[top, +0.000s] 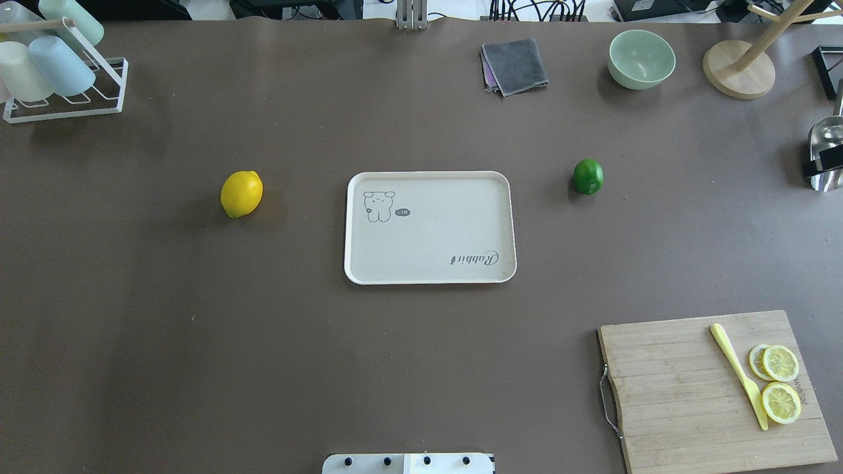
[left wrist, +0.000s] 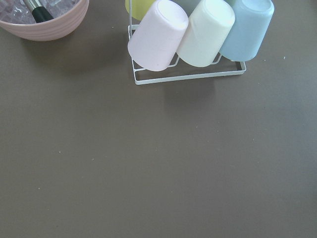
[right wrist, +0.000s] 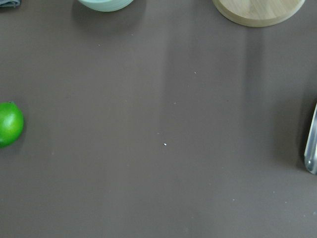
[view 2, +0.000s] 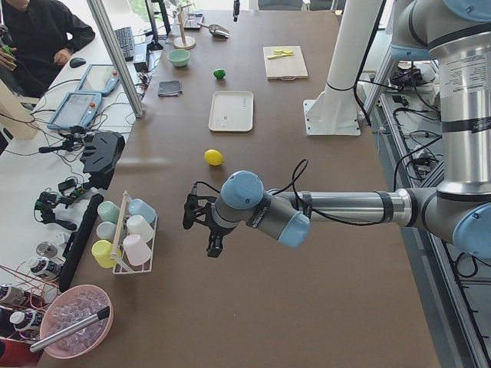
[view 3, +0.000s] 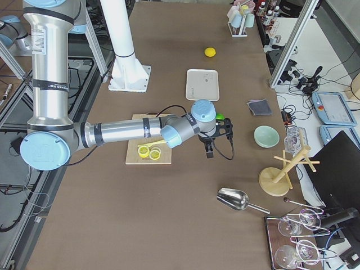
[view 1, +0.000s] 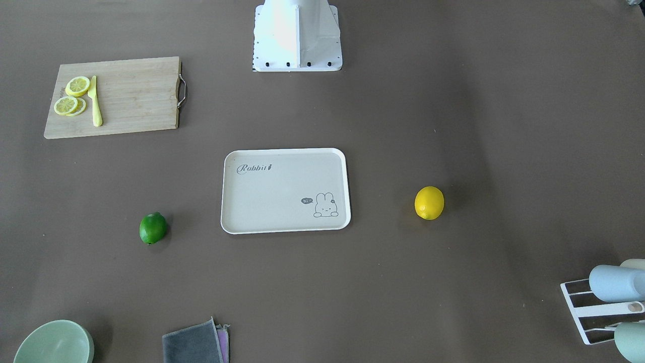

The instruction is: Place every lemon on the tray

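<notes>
The yellow lemon (top: 242, 193) lies on the table to the left of the tray (top: 430, 227), and the green lemon (top: 587, 176) lies to its right. The cream tray with "Rabbit" lettering has nothing on it. My left gripper (view 2: 201, 225) shows only in the exterior left view, above the table near the cup rack, well short of the yellow lemon (view 2: 214, 157). My right gripper (view 3: 218, 136) shows in the exterior right view, close beside the green lemon (view 3: 220, 117). Both are open. The green lemon shows at the left edge of the right wrist view (right wrist: 9, 124).
A wooden cutting board (top: 685, 395) with lemon slices and a yellow knife lies at the near right. A cup rack (top: 62, 72), a grey cloth (top: 515, 66), a green bowl (top: 641, 58), a wooden stand (top: 737, 69) and a metal scoop (top: 826, 151) line the far and right edges.
</notes>
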